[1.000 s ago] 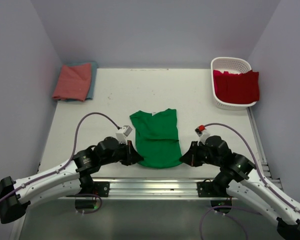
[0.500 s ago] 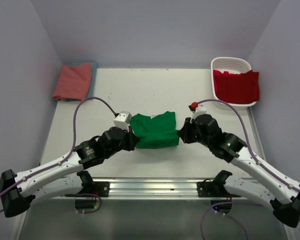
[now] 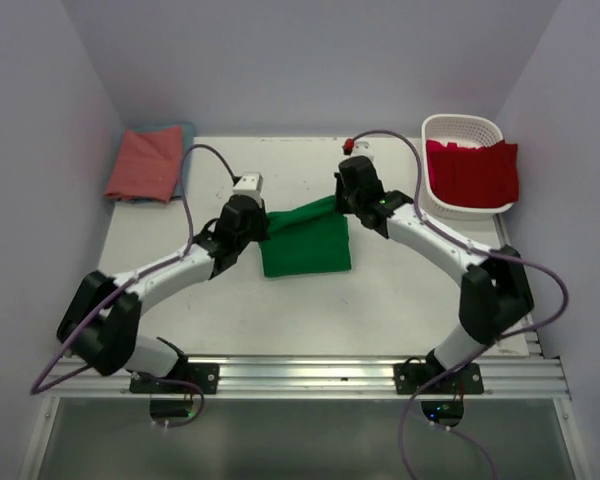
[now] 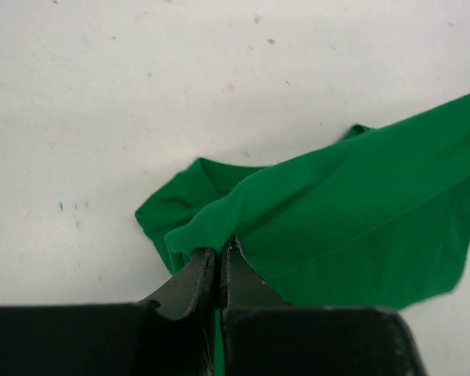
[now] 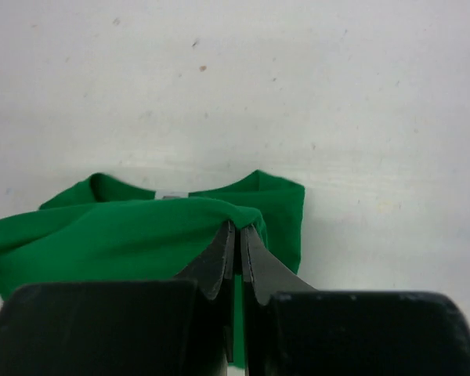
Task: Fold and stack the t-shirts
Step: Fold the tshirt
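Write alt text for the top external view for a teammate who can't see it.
The left end effector and right end effector each pinch the green t-shirt, holding one edge raised across its far side. A salmon-pink t-shirt lies on a teal-blue t-shirt at the far left corner; a red t-shirt hangs over the white basket, far right.

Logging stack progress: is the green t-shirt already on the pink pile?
No, the green t-shirt is mid-table, well apart from the pink pile.
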Available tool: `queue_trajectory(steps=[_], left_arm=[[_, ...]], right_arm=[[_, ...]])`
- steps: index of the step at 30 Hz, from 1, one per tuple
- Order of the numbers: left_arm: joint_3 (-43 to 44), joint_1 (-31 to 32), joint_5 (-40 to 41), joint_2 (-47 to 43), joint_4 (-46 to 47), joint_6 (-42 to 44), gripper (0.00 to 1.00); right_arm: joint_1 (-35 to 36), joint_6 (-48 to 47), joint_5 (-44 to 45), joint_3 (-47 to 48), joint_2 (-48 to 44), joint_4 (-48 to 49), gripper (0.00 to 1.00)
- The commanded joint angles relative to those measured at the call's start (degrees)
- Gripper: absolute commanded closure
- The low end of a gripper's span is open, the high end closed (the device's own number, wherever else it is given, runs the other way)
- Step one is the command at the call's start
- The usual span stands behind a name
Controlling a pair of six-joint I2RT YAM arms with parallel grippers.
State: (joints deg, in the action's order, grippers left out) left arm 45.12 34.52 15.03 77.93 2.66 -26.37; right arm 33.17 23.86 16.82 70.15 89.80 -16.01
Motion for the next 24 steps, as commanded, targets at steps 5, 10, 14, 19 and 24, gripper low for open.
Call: queue_trajectory(steps=[5, 10, 14, 19, 24], left_arm=[[17.87, -9.39, -5.72, 15.93, 9.66, 4.84, 0.07], [19.30, -10.52, -4.74, 10.94, 6.49, 5.89, 0.00], [16.23, -10.79, -6.85, 7.24, 3.95, 5.02, 0.00], [9.21, -10.79, -9.57, 4.69, 2.09, 1.94, 0.00], [7.17, -11.93, -16.15, 8.28, -1.33, 0.01, 0.00]], right_arm=[[-1.53, -1.44, 14.63, 23.77, 21.11, -2.06, 0.30], [-1.00, -3.37, 14.73, 17.05, 12.53, 4.14, 0.06], [-1.09, -4.34, 10.88, 10.03, 7.78, 5.55, 0.07], [-1.35, -3.47, -1.85, 4.74, 6.00, 6.25, 0.14], [-1.88, -1.80, -16.36, 6.22, 10.39, 6.52, 0.45]])
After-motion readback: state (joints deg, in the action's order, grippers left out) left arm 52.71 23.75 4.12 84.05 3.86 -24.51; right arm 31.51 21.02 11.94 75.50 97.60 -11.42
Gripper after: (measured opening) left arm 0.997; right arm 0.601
